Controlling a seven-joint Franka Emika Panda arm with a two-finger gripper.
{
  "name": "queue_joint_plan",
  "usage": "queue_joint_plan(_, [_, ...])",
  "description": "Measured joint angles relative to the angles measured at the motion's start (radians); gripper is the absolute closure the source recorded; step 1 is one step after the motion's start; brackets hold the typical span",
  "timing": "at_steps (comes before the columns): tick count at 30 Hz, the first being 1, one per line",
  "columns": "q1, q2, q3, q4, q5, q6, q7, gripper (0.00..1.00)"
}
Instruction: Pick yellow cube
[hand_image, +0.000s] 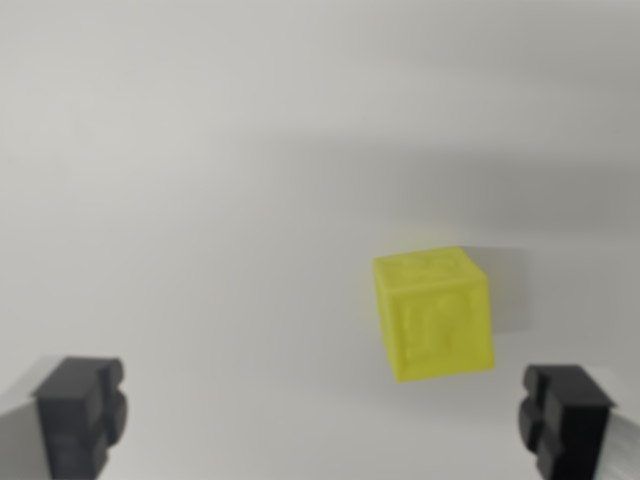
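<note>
Clearly the approach step of the pick. Yellow cube (433, 314) resting on the plain white counter (200, 200), no counter edge or corner in sight to place it by, nothing else near. Gripper (323, 420) spread wide and empty, dark fingers (80, 415) at the bottom of the wrist view, one on each side, apart from the cube. Cube nearer the finger on the wrist view's right, off the midline. Next, probably: shifting toward that side to centre the cube, coming down around it, then clenching on opposite faces.
</note>
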Motion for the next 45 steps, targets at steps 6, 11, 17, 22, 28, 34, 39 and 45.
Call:
queue_joint_plan(6, [-0.016,0.02,0.0,-0.017,0.005,0.035,-0.043,0.0])
queue_joint_plan(11, [-0.03,0.039,0.0,-0.03,0.01,0.064,-0.079,0.0])
queue_joint_plan(17, [-0.047,0.063,0.0,-0.043,0.015,0.098,-0.123,0.0])
queue_joint_plan(22, [-0.06,0.084,0.0,-0.053,0.02,0.126,-0.16,0.0])
queue_joint_plan(28, [-0.077,0.111,0.0,-0.061,0.026,0.159,-0.204,0.0])
queue_joint_plan(34, [-0.094,0.14,0.001,-0.068,0.032,0.191,-0.249,0.0])
queue_joint_plan(39, [-0.107,0.166,0.001,-0.071,0.037,0.217,-0.287,0.0])
queue_joint_plan(45, [-0.124,0.198,0.001,-0.073,0.045,0.248,-0.333,0.0])
